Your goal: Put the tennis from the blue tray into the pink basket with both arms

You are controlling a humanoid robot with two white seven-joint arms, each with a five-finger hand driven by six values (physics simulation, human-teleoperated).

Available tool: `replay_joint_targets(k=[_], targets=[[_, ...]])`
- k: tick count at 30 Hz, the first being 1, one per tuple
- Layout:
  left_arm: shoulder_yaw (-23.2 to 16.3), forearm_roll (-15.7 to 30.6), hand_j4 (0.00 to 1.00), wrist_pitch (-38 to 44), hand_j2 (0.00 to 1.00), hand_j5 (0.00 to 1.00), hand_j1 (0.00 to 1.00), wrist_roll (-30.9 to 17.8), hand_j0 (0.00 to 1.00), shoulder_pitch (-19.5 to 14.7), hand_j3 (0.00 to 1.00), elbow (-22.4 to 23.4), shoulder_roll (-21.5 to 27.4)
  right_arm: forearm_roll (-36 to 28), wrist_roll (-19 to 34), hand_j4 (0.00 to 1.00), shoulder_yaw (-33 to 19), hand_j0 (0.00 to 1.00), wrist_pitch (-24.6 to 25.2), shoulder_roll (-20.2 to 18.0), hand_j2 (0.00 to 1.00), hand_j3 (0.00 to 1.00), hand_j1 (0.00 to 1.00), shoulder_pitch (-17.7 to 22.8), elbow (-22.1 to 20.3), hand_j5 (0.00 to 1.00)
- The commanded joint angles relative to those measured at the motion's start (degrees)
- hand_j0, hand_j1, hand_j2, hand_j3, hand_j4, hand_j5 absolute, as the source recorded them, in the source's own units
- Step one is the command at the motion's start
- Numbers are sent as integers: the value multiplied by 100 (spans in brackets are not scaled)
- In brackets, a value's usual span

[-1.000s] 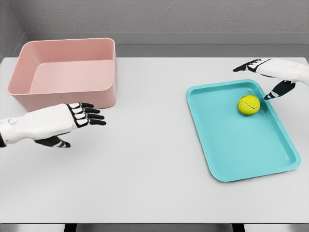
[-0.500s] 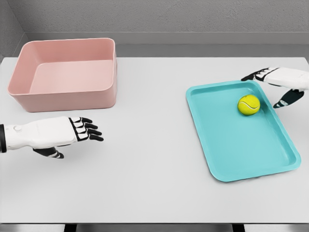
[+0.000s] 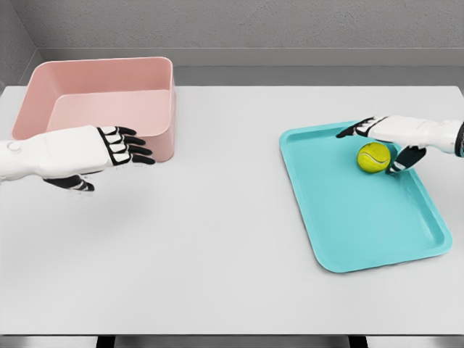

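Reaching in over the far end of the blue tray [image 3: 362, 217], the right hand [image 3: 388, 141] now brackets the tennis ball [image 3: 373, 157]: its fingers [image 3: 355, 130] stretch out past the ball's upper left, and its thumb [image 3: 402, 159] drops down just beside the ball's right side. Half a second ago that hand sat further right, out over the tray's rim, with the thumb clear of the ball; it has slid left and lowered around it. The hand is still spread and I cannot see firm contact, so this reads as the moment before a grasp, not the grasp itself.

The left hand [image 3: 98, 148] has risen and moved toward the pink basket [image 3: 101, 109]. It hangs in front of the basket's near wall, fingers extended and loosely spread, holding nothing. Judging from the task, it is staging near the drop-off or a handover while the right arm does the pickup.

The ball has not shifted. It rests on the tray floor near the far right corner, well apart from the basket across the white table [image 3: 217, 254]. It is bright yellow-green with a pale curved seam, round and smooth, so it would likely roll if nudged before the fingers close.
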Motion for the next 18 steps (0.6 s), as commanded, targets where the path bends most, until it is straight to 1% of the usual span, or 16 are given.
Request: replay_joint_targets(k=[1,2,3,6,10,11,13,17,18], targets=[[-2,57,100,6,100,100,100,7,100,9,100,66,-63,2,6,100,38,100,11,34,100,100,100,0,17,100],[-2,65,100,6,100,100,100,8,100,9,100,-4,-11,2,7,100,47,100,11,34,100,100,100,9,17,100],[6,92,100,6,100,100,100,34,100,18,100,-171,86,2,15,100,74,100,11,34,100,100,100,9,43,100],[-2,92,100,6,100,100,100,43,100,114,100,-171,77,2,15,99,82,99,11,34,99,99,99,9,70,99],[15,-119,100,6,100,100,100,34,100,79,100,-171,25,11,15,98,82,98,11,34,98,98,98,9,193,98],[6,-154,100,6,100,100,100,34,100,132,100,-171,25,11,15,98,82,98,11,43,98,98,98,18,237,98],[-2,-137,100,6,100,100,100,25,100,360,100,-171,33,11,15,98,118,98,11,61,98,98,98,18,307,98],[-2,-128,100,6,100,100,100,60,100,404,100,-171,16,11,15,96,126,96,11,192,96,96,96,18,456,96],[-2,-128,100,6,100,100,100,87,100,413,100,-171,-125,11,15,96,126,96,11,201,96,96,96,9,500,96]])
